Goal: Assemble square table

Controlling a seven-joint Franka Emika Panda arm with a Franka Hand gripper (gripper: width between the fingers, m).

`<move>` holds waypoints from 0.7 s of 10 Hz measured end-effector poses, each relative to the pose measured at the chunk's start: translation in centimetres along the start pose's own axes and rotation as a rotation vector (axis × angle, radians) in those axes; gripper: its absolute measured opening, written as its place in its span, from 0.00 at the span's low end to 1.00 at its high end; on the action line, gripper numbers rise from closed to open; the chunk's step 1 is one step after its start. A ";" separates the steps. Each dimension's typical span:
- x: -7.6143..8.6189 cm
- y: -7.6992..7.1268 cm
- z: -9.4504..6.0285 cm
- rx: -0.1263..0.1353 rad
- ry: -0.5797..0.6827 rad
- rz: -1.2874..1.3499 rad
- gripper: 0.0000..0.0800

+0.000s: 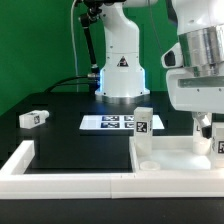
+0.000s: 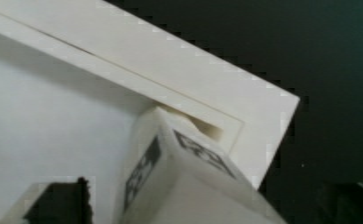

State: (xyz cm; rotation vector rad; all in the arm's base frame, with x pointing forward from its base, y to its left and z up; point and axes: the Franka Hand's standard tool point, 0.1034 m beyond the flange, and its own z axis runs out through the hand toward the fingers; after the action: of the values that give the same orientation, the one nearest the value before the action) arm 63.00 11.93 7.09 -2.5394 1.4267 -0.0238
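The white square slab (image 1: 178,157) lies at the exterior view's right, inside the border wall. One white tag-marked leg block (image 1: 143,122) stands upright at the slab's far left corner. My gripper (image 1: 209,128) hangs over the slab's right side, shut on a second leg block (image 1: 218,141). In the wrist view this leg block (image 2: 196,172) sits tilted between my dark fingers (image 2: 53,202), with the gripper (image 2: 204,208) just above the slab (image 2: 53,110). Its lower end meets a recessed corner pocket (image 2: 208,120). A third leg block (image 1: 33,118) lies loose on the black table at the left.
The marker board (image 1: 106,123) lies flat mid-table behind the slab. The low white border wall (image 1: 70,181) runs along the front and up the left side. The arm's base (image 1: 120,72) stands at the back, before a green backdrop.
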 end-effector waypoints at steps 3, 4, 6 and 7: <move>0.2 0.0 0.0 -0.008 0.007 -0.243 0.81; 0.3 -0.4 -0.5 -0.039 0.040 -0.560 0.81; 0.4 -0.4 -0.4 -0.041 0.043 -0.652 0.78; 0.4 -0.4 -0.4 -0.041 0.043 -0.636 0.78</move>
State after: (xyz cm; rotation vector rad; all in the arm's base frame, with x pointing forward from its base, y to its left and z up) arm 63.47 11.69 7.53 -2.9245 0.5797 -0.1551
